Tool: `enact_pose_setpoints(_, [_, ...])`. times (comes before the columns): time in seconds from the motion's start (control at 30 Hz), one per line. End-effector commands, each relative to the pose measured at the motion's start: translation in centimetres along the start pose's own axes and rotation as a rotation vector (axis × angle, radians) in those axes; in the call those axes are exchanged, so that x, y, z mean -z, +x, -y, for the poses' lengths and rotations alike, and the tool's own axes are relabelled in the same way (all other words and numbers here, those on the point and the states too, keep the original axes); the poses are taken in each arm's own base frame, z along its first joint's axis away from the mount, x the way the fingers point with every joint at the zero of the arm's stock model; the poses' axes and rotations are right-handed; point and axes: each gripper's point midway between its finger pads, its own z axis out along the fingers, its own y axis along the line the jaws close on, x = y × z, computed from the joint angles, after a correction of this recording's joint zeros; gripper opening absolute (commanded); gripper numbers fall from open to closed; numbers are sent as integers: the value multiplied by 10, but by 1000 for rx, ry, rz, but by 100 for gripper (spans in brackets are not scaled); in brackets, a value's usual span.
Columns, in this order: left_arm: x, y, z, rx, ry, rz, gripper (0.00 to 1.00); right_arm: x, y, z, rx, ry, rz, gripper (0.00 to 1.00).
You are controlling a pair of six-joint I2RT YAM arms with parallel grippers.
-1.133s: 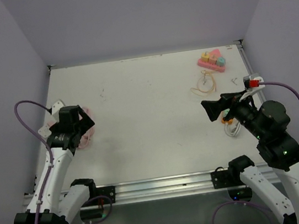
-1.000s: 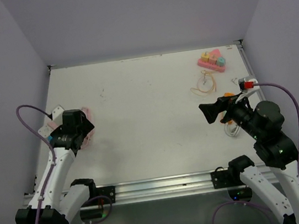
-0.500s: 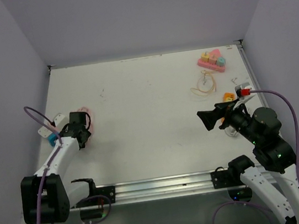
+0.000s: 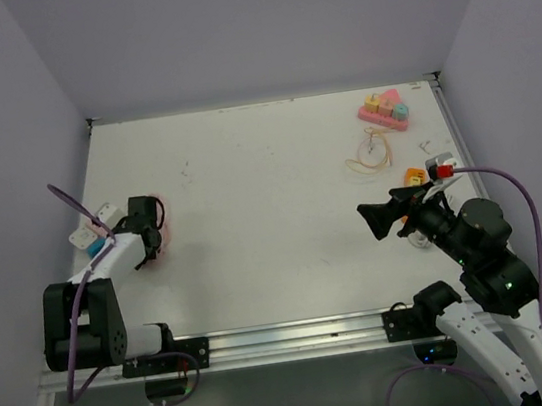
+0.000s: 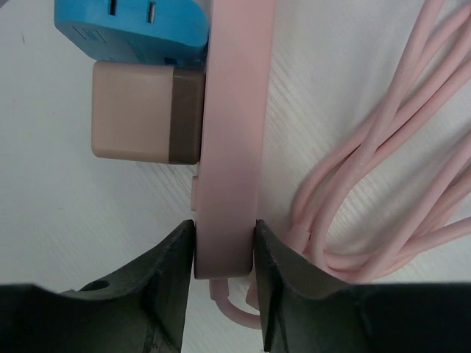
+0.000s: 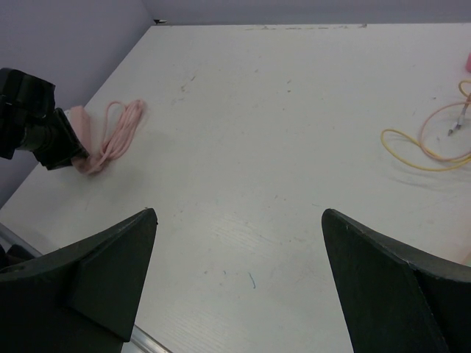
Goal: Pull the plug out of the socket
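Lavender walls (image 4: pixel 257 33) box a scuffed white table (image 4: pixel 284 221); left jaws pinch the socket (image 5: pixel 229 147).

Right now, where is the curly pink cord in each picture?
Top external: coiled pink cord at far left, by the arm's tip.
Left wrist: right half.
Right wrist: upper left.
Shared landmark: the left gripper, clamped on the pink plastic power strip beside it.

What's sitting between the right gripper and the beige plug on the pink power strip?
Only the pink cable coil and the power strip itself: both lie on the right gripper's side of the beige plug.
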Motion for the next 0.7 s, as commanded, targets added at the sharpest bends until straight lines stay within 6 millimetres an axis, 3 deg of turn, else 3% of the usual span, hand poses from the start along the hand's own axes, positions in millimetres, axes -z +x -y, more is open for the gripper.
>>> enact_pose_setpoints(0.0, [-3,-10,10,12,5,10,39,1,-4,3,23,13,24,99])
enact_pose_setpoints(0.13, [2,-5,23,-70,60,-16,21,0,-4,2,21,7,26,99])
enact_pose_setpoints(0.27, [23,4,45,-202,87,24,17,-1,-5,0,20,-1,28,99])
enact_pose_setpoints(0.3, [33,13,62,-249,127,19,17,-1,-5,0,20,-4,25,99])
enact_pose_setpoints(0.47, [57,54,100,-366,224,-51,14,-1,-6,0,24,0,20,99])
enact_pose_setpoints(0.67, [116,123,147,-568,363,-88,14,-1,-4,1,29,8,8,99])
